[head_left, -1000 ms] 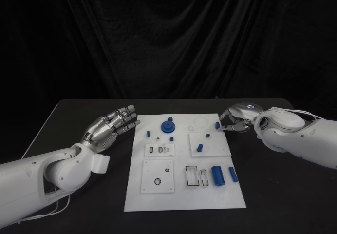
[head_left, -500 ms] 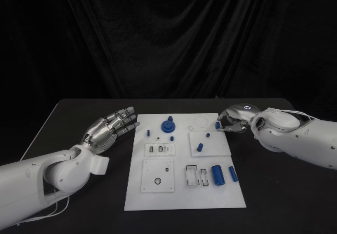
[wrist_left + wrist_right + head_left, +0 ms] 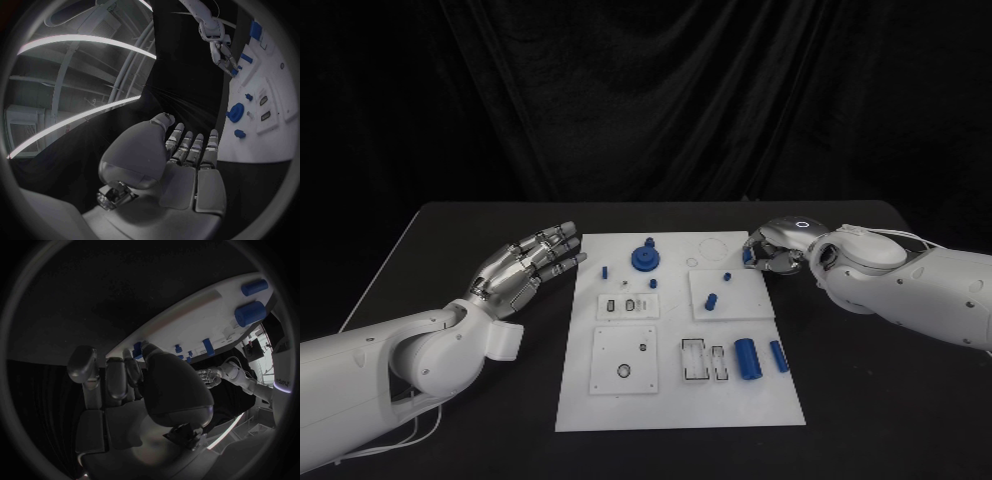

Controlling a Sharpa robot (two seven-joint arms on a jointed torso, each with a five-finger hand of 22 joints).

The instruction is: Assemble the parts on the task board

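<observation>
Fingers of the left hand [image 3: 528, 262] are spread apart and hold nothing; the palm hovers over the black table [image 3: 459, 250] just beside the left edge of the task board [image 3: 668, 400], not touching it. In the left wrist view the same hand [image 3: 187, 165] shows its fingers stretched out side by side with nothing between them, the white board [image 3: 275, 125] lying beyond the fingertips. The right hand [image 3: 776, 252] sits at the far right edge of the board with its fingers curled in close around a small blue part [image 3: 747, 257]; the hand appears to pinch it, though the contact itself is partly hidden. The right wrist view shows that hand [image 3: 137, 390] with its fingers bent inward and a bit of blue [image 3: 137, 349] at their tips, against the edge of the board [image 3: 187, 320]. On the board, a round blue gear-like part [image 3: 645, 259] stands near the far end, a small blue peg [image 3: 604, 270] lies to its left, and another small peg [image 3: 652, 284] sits just nearer. On the raised white square at the right, a short blue piece [image 3: 711, 301] and a tiny blue one [image 3: 728, 276] rest apart. Near the right edge toward the front, a large blue cylinder [image 3: 747, 359] lies beside a slimmer blue cylinder [image 3: 779, 356].
</observation>
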